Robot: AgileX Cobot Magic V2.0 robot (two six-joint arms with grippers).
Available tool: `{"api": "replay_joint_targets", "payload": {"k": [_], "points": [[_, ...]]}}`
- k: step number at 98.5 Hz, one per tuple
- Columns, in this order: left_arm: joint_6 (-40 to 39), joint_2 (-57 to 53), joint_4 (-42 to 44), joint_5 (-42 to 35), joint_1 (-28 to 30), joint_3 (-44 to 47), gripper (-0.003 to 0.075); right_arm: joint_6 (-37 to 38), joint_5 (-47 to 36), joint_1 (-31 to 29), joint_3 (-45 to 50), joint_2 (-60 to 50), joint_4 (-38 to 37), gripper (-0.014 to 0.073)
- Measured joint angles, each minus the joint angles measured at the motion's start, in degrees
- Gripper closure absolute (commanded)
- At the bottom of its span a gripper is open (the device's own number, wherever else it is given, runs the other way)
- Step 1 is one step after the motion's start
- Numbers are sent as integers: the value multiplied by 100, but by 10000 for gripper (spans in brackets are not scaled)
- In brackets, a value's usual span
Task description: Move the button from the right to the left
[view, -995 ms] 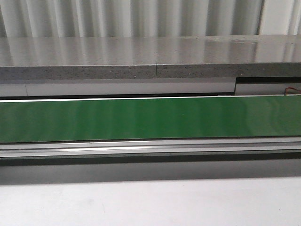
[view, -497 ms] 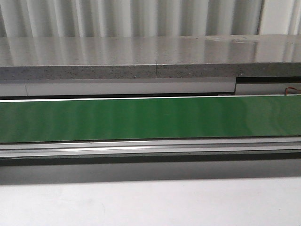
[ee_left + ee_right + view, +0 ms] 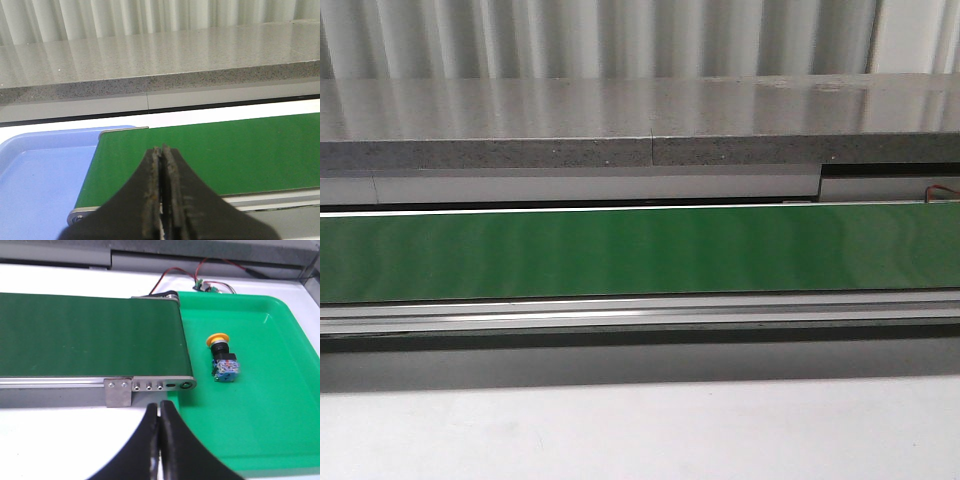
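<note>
The button (image 3: pixel 222 358), with a yellow cap, black collar and blue base, lies on its side in the green tray (image 3: pixel 265 410) just past the belt's end. My right gripper (image 3: pixel 159 404) is shut and empty, hovering near the tray's edge and the belt's metal end bracket, apart from the button. My left gripper (image 3: pixel 162 149) is shut with nothing between its fingers, above the other end of the green conveyor belt (image 3: pixel 210 150), beside a blue tray (image 3: pixel 40 175). Neither gripper nor the button shows in the front view.
The green belt (image 3: pixel 640 250) runs across the front view, with a grey stone ledge (image 3: pixel 640 120) behind it and a white table surface (image 3: pixel 640 430) in front. Red and black wires and a small circuit board (image 3: pixel 205 285) lie behind the green tray.
</note>
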Motion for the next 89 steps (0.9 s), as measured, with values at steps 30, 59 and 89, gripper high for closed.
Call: {"api": "replay_joint_targets", "payload": {"k": [30,59,89], "points": [[0,0,0,0,0,0,741,0,-248,0,-683,1443,-73,658],[0,0,0,0,0,0,741,0,572,0,-1721,2808,2,416],[0,0,0,0,0,0,741,0,1027,0,-2600,4207,237,21]]}}
